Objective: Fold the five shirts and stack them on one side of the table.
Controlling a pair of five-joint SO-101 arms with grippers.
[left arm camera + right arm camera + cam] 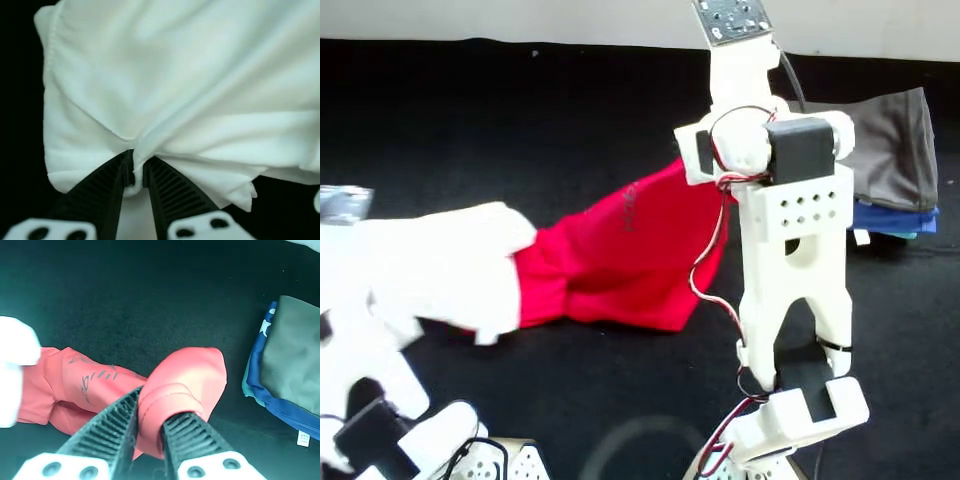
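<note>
Seen from the wrists, left tool [138, 162] pinching white shirt [175, 75], right tool [151, 407] clamping red shirt [187, 372]

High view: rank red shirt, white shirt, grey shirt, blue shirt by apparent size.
1. red shirt and white shirt: look alike, not ranked.
2. grey shirt.
3. blue shirt, mostly covered by the grey one.
</note>
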